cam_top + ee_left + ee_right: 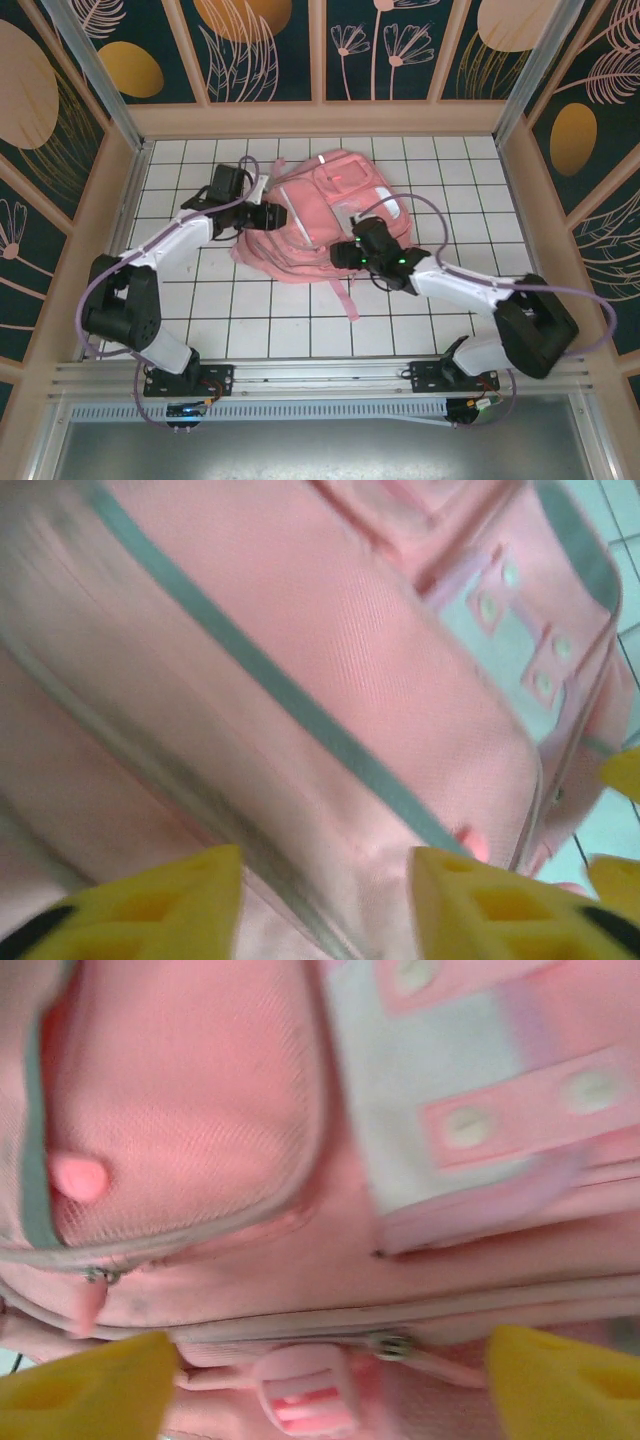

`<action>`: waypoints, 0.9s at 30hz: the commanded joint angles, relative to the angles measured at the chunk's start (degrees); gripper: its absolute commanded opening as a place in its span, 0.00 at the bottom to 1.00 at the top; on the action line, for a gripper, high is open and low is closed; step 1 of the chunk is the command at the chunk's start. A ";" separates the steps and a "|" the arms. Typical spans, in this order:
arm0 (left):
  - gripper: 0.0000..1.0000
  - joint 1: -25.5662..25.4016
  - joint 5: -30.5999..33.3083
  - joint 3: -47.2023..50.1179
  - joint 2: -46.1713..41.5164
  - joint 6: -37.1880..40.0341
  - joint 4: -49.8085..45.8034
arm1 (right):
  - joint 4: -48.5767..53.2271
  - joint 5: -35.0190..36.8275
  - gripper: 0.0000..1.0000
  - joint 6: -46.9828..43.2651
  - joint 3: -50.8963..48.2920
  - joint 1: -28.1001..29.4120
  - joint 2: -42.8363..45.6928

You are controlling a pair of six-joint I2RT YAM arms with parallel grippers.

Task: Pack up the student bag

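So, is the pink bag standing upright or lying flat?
Lying flat: the student bag is spread across the tiled table, front side up.

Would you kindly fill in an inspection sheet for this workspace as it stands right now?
Surface: white tiled table, no spills or marks seen.
Job's things: pink student bag lying flat mid-table, a strap trailing toward the near edge.
Clutter: nothing seen.
Grippers: left end effector over the bag's left side, jaws apart, gripping nothing; right end effector over its lower right part, jaws wide apart, gripping nothing.
Cables: purple cables loop along both arms; one arcs over the bag.
Surroundings: wood-framed wall panels with a dark floral print.
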State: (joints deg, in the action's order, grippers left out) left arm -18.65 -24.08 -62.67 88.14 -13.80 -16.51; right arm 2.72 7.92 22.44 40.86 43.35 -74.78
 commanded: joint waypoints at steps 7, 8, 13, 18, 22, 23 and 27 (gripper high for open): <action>0.99 0.33 36.68 19.78 -28.75 8.62 29.38 | -7.96 19.56 0.99 -13.89 -6.28 -8.65 27.87; 0.99 0.41 42.46 25.67 -31.19 8.83 36.33 | -10.35 19.01 0.99 -15.31 -8.18 -11.02 30.84; 0.99 1.44 44.50 36.83 -32.49 14.27 44.96 | -20.64 12.31 0.99 -23.83 -20.16 -22.31 41.85; 0.99 3.63 47.92 42.83 -26.37 13.53 53.02 | -29.77 9.36 0.99 -26.25 -32.41 -27.22 45.67; 0.99 5.84 43.43 46.90 -21.37 14.21 62.84 | -37.38 7.28 0.99 -24.04 -38.90 -30.24 42.03; 0.99 6.53 42.65 48.29 -19.82 14.14 66.61 | -40.49 5.82 0.99 -23.90 -40.40 -31.39 40.05; 0.99 7.93 39.04 49.58 -15.12 14.32 71.86 | -52.05 -1.41 0.99 -23.02 -42.46 -36.34 30.06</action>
State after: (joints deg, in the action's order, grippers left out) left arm -11.46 18.52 -14.00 71.90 -0.60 44.80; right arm -34.65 12.71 -0.95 0.43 9.17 -40.71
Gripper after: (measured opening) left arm 0.988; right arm 0.992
